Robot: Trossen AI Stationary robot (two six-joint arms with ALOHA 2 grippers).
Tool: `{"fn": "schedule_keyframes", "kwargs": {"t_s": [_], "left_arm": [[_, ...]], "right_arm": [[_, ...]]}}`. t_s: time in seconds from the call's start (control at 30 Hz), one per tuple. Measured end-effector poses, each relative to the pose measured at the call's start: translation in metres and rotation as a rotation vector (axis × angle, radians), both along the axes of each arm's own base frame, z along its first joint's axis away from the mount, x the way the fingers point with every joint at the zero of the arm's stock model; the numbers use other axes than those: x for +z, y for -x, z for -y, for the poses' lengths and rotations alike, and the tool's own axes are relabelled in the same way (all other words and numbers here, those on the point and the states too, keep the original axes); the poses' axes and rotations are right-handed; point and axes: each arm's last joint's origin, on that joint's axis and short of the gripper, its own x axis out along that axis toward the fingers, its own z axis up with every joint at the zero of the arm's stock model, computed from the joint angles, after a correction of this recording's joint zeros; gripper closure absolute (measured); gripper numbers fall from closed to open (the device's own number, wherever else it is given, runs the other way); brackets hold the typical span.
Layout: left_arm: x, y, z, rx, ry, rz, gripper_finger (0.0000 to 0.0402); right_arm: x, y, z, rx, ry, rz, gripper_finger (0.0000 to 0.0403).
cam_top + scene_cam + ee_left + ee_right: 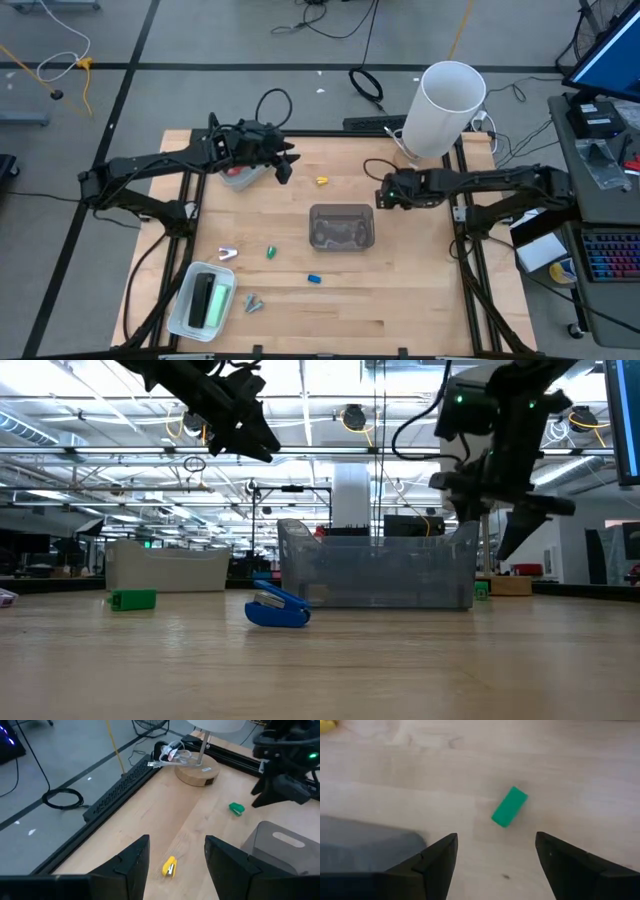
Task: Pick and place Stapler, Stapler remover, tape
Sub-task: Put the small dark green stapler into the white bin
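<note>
My right gripper [495, 855] stands open above the table, fingers pointing steeply down, with a small green stapler [509, 806] lying on the wood just beyond its fingertips, beside the clear bin [341, 226]. My left gripper [175, 855] hangs open over the far left of the table [285, 165], and a small yellow stapler [170, 867] lies on the wood below it. Another green stapler [270, 252], a blue one [314, 279] and silvery staple removers [228, 253] lie on the near part. A red thing in a clear dish [240, 172] shows under my left arm; whether it is tape I cannot tell.
A clear tray [203, 298] at the near left holds a green and a black stapler. A lamp with a white shade [447, 95] stands on a round wooden base [197, 772] at the far right corner. Black frame rails run along the table's edges.
</note>
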Motion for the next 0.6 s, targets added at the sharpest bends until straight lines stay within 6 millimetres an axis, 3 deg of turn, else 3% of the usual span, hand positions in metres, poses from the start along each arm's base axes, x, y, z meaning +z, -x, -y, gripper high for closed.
{"fn": "schedule_keyframes", "kwargs": {"t_s": [0.3,0.6], "left_arm": [[0.0,0.0,0.0,-0.001,-0.002,-0.002,0.0213],[0.0,0.0,0.0,-0.012,-0.02,-0.011,0.0213]], "right_arm": [[-0.028,0.012,0.019,-0.093,-0.07,0.063,0.0145],[-0.041,0.016,0.028,-0.146,-0.071,0.129,0.0149]]}}
